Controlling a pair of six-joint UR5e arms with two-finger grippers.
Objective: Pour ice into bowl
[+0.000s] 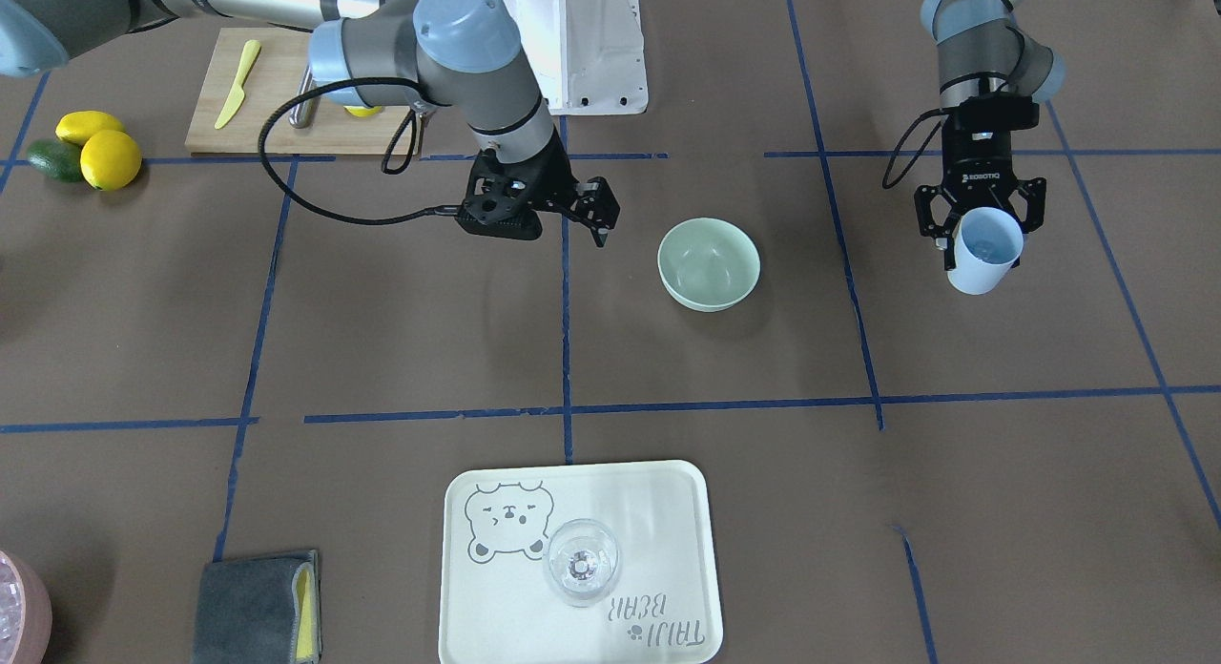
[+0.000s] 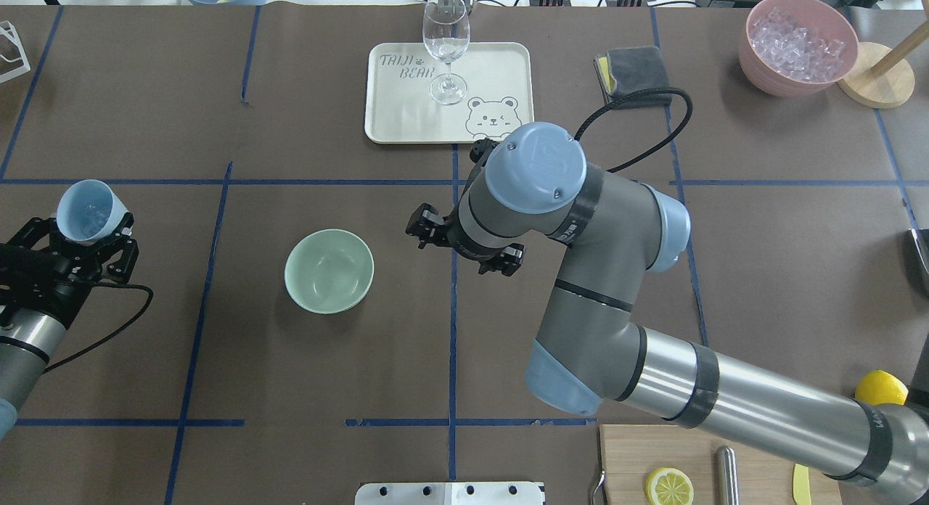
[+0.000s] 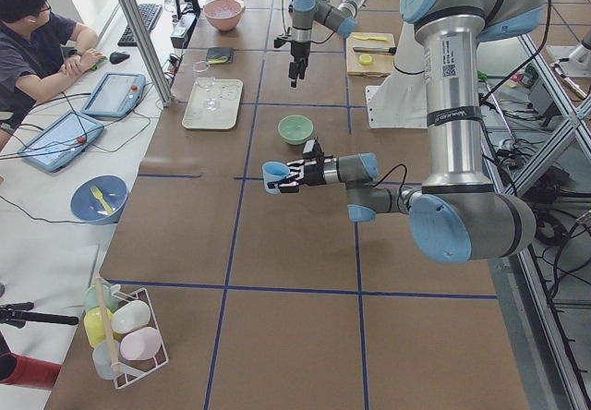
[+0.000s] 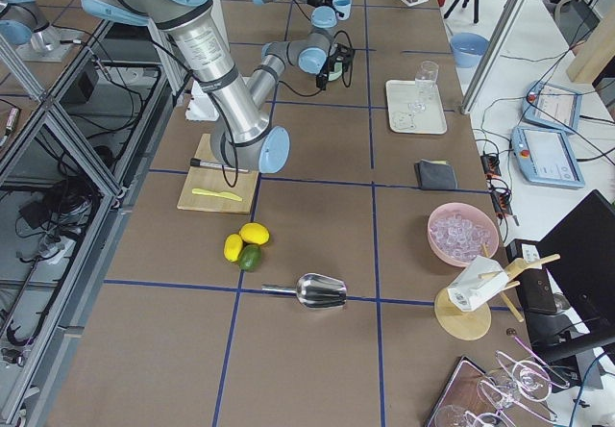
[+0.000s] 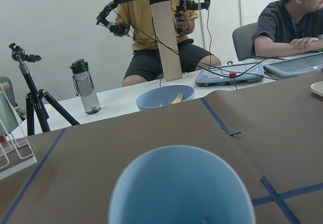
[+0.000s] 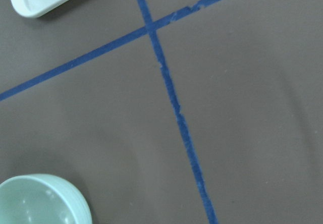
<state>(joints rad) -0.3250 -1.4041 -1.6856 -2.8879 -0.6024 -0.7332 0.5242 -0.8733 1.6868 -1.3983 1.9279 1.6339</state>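
Note:
The pale mint-green bowl (image 1: 708,263) stands empty near the table's middle; it also shows in the overhead view (image 2: 329,271) and at the lower left corner of the right wrist view (image 6: 40,201). My left gripper (image 2: 88,220) is shut on a light blue cup (image 2: 86,207), held above the table well to the bowl's left and tilted a little. Faint glassy ice (image 2: 91,216) shows inside the cup. In the left wrist view the cup (image 5: 181,188) fills the bottom. My right gripper (image 2: 426,229) hangs empty and open, just right of the bowl.
A cream tray (image 2: 501,62) with a wine glass (image 2: 445,48) lies at the far side. A pink bowl of ice cubes (image 2: 798,44), a grey cloth (image 2: 631,66), a cutting board (image 2: 631,461) with a lemon slice (image 2: 668,485), lemons (image 1: 95,149) and a metal scoop (image 4: 322,290) lie to my right.

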